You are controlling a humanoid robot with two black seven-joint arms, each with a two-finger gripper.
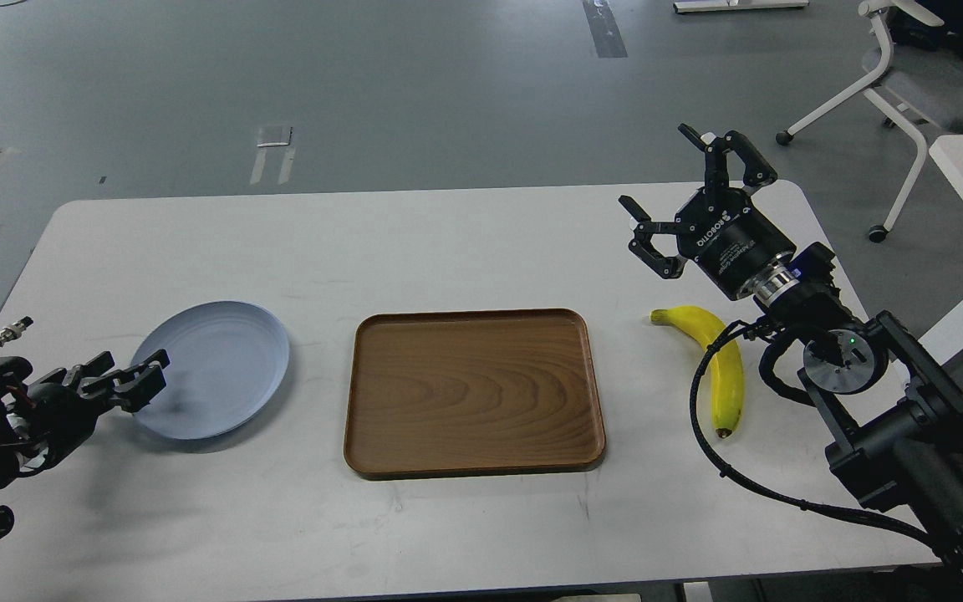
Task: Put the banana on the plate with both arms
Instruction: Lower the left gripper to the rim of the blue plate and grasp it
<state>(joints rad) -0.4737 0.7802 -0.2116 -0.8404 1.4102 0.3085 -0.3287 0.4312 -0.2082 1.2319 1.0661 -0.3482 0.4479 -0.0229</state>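
A white table (448, 242) fills my view, with a brown wooden tray (473, 391) at its centre. At nine o'clock from the tray lies the pale blue-grey plate (222, 359). My left gripper (126, 380) hovers at the plate's eight o'clock edge; I cannot tell its fingers apart. At three o'clock from the tray lies the banana (720, 368), dark tip toward me. My right gripper (682, 196) hangs at the banana's twelve o'clock, fingers spread wide. An office chair (916, 84) stands at two o'clock.

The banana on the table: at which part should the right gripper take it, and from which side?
Probably at the thick middle of the banana, coming from above. It lies flat on the table, so only its top and flanks are free. The fingers would close across its width. The right gripper is open, beyond the banana's far end.
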